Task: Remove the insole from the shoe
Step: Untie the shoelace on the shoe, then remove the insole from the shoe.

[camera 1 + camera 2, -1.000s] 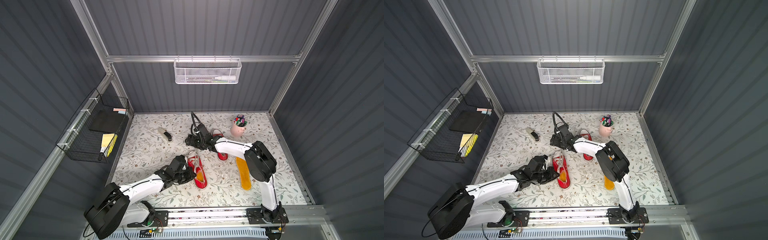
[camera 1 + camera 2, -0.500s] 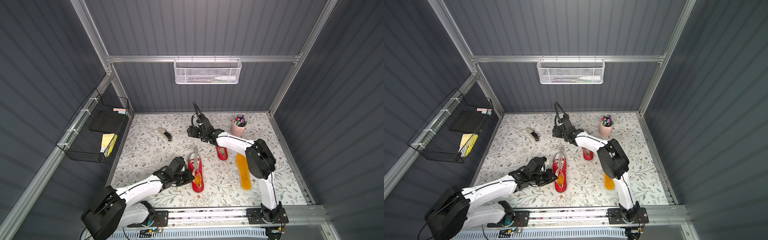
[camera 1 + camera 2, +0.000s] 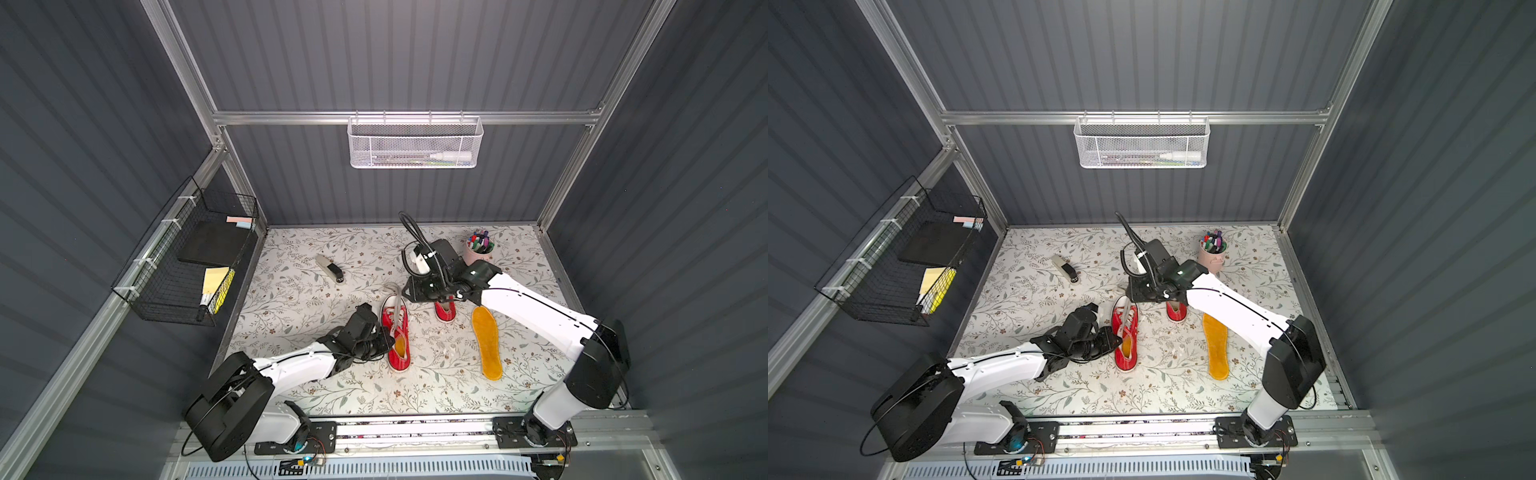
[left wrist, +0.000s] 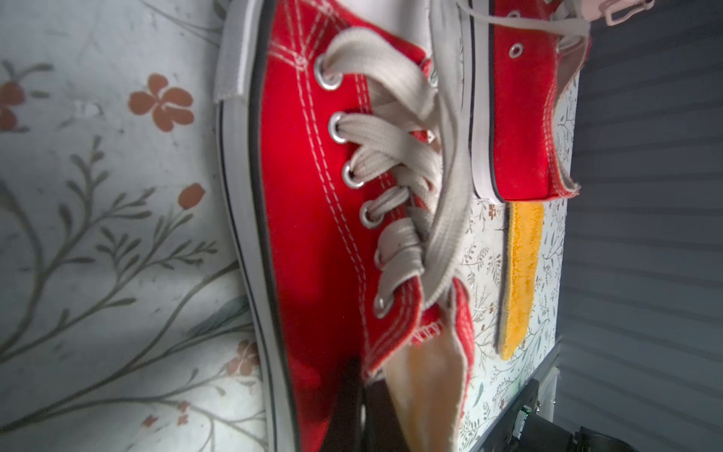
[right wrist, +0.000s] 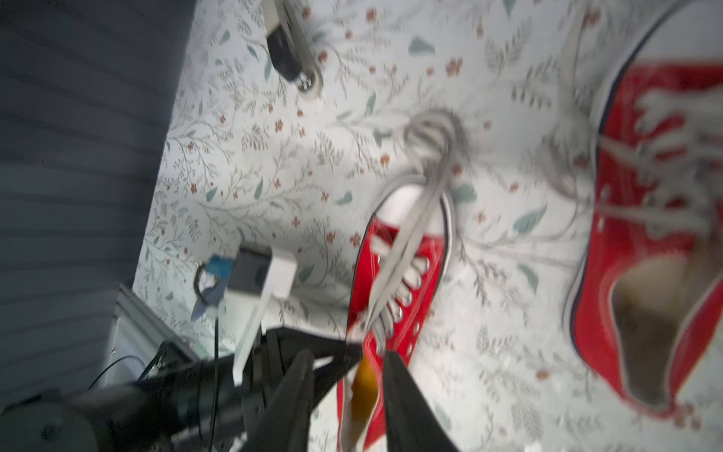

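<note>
A red shoe (image 3: 397, 328) (image 3: 1126, 328) lies near the middle of the floral mat, with a yellow insole (image 3: 401, 345) (image 3: 1127, 348) showing in its heel opening. My left gripper (image 3: 384, 343) (image 4: 364, 407) is shut on the shoe's (image 4: 313, 195) side wall beside that opening. My right gripper (image 3: 409, 291) (image 5: 348, 371) hovers above the mat near the shoe's toe. Its fingers (image 5: 301, 383) stand apart with nothing between them. A second red shoe (image 3: 444, 311) (image 5: 645, 235) lies partly under the right arm, and a loose yellow insole (image 3: 486, 343) (image 4: 522, 274) lies right of it.
A stapler (image 3: 330, 268) lies at the back left of the mat. A pink cup of pens (image 3: 478, 249) stands at the back right. A black wire basket (image 3: 187, 266) hangs on the left wall and a white mesh basket (image 3: 415, 143) on the back wall.
The left gripper has turned the shoe straighter, drawing its heel leftward. The right gripper swung toward the back wall, then came back over the shoes' toes, and its jaws have narrowed.
</note>
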You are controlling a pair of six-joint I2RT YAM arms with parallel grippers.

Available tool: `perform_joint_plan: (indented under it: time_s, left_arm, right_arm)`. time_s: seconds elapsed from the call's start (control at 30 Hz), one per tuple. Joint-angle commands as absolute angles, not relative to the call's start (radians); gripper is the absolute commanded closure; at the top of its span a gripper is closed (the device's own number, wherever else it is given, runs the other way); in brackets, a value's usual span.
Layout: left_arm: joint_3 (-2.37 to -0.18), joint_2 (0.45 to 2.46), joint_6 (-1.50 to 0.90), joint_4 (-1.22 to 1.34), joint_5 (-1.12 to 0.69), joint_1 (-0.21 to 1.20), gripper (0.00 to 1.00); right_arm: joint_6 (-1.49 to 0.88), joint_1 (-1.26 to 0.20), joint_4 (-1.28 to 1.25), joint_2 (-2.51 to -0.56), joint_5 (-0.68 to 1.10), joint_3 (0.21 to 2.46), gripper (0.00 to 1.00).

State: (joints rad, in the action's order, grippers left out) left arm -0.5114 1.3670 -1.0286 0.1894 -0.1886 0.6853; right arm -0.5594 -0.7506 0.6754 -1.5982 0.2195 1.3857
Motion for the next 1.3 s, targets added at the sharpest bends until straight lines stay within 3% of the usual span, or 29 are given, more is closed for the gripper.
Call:
perform_joint_plan:
  time_s: [0.0, 0.43, 0.83, 1.27]
  left_arm:
    - [-0.559, 1.425, -1.058, 0.274, -0.126, 0.682, 1.00]
    - [-0.590, 1.534, -1.127, 0.406, -0.096, 0.727, 1.00]
    - [-0.530, 1.452, -1.148, 0.365, -0.090, 0.729, 1.00]
    - [-0.519, 1.420, -1.141, 0.328, -0.073, 0.727, 1.00]
  right_arm:
    - [-0.530, -0.763, 0.895, -1.625, 0.375, 1.350, 0.73]
    - [-0.515, -0.793, 0.893, -1.784, 0.409, 1.433, 0.79]
    - [-0.519, -0.790, 0.892, -1.919, 0.104, 1.475, 0.83]
    - [-0.536, -0.798, 0.867, -2.021, 0.092, 1.450, 0.64]
